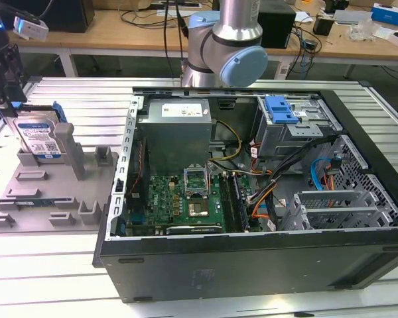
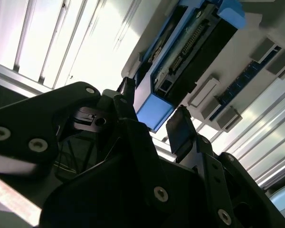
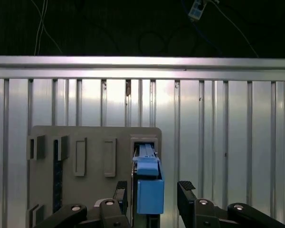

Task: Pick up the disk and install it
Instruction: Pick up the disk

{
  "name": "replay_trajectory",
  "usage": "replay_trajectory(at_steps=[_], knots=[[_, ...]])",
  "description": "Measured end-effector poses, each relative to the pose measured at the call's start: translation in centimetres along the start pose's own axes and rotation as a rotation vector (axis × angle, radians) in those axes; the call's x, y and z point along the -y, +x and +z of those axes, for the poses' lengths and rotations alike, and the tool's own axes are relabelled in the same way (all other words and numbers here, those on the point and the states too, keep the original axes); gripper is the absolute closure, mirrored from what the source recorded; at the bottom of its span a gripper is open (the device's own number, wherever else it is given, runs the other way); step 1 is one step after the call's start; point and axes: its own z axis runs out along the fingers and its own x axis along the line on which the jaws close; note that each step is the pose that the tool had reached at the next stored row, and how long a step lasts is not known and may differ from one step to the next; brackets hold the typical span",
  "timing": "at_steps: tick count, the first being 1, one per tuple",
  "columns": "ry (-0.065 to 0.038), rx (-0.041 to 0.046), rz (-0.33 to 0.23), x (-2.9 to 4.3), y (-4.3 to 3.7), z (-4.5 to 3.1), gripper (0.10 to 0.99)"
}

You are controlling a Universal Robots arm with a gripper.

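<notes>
The disk (image 1: 38,138) stood on edge in a grey fixture tray (image 1: 26,192), which lay on the slotted aluminium tabletop (image 1: 53,265) near the edge at the exterior view's left; its blue-and-white label faced the exterior camera, and a grey upright post (image 1: 69,151) rose from the tray just beside it. The claw (image 1: 12,99) hung directly over the disk's upper edge in that view; in the first wrist view the claw (image 3: 152,189) was open, its two black fingers (image 3: 121,194) set on either side of the blue carrier bracket at the disk's end, with a narrow gap visible on each side, so neither pad touched the plastic. In the second wrist view the same blue corner of the disk (image 2: 154,110) sat between the fingertips (image 2: 180,124), and the connector edge of the drive ran away from it down into the tray. An open computer case (image 1: 252,278) lay on its side across the middle of the tabletop, reaching to the edge at the exterior view's right, right beside the tray; a green motherboard (image 1: 186,199) showed inside, and a blue latch (image 1: 282,109) sat on a metal cage at the case's far corner. The arm (image 1: 232,40) rose behind the case at the tabletop's far edge.
</notes>
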Motion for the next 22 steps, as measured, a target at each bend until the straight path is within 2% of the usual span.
replay_trajectory(at_steps=[4,8,16,22], knots=[[-0.005,-0.0031,-0.004,-0.02,0.14,0.37,0.545],[-0.005,-0.0032,-0.004,-0.02,0.25,0.56,0.545],[-0.005,-0.003,-0.001,0.09,0.48,0.59,0.545],[-0.005,-0.0028,0.007,0.52,0.7,0.63,0.545]])
